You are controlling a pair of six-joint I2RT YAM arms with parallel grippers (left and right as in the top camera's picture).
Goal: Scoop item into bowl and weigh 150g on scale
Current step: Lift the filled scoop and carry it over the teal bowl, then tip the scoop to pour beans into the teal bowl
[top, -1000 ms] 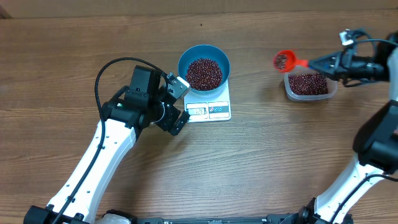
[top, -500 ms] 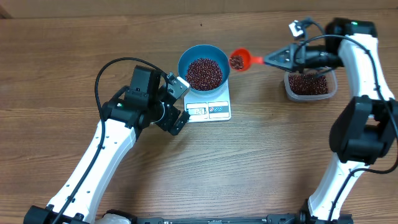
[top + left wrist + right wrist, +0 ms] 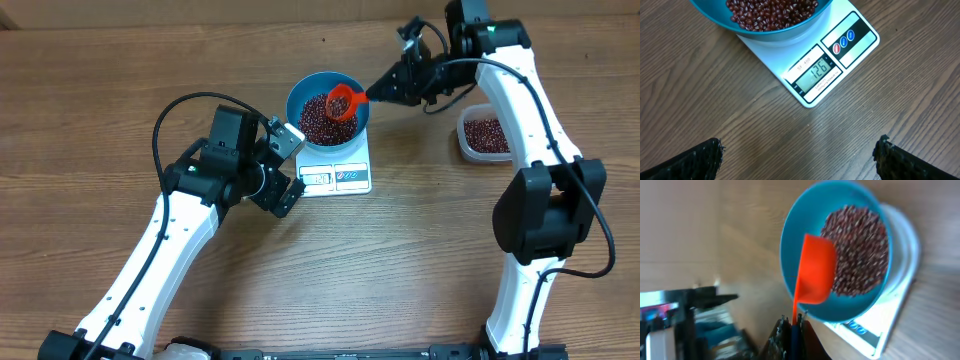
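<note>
1. Upper centre of the overhead frame: the right tool (image 3: 384, 91) was pressed together on the thin handle of a small red plastic scoop (image 3: 343, 101).
2. The scoop cup hung over the upper right part of the round, deep, bright blue plastic bowl (image 3: 293, 108). The right wrist view showed only its plain orange-red side (image 3: 815, 270), so I couldn't tell whether anything was in it.
3. The bowl held a mound of small dark red-brown beans (image 3: 320, 125) and sat on the far half of the flat white rectangular scale (image 3: 340, 178).
4. In the left wrist view the scale's display window (image 3: 817, 70) read 126.
5. The left tool (image 3: 290, 167) was spread wide just left of the scale, pinching nothing. Its dark fingertips (image 3: 700, 160) sat in the bottom corners of its own view.
6. Right of the frame: a clear rounded-rectangular plastic tub (image 3: 463, 140), well apart from the scale, with more beans inside.
7. Everything stood on the brown wood-grain counter (image 3: 450, 250).
</note>
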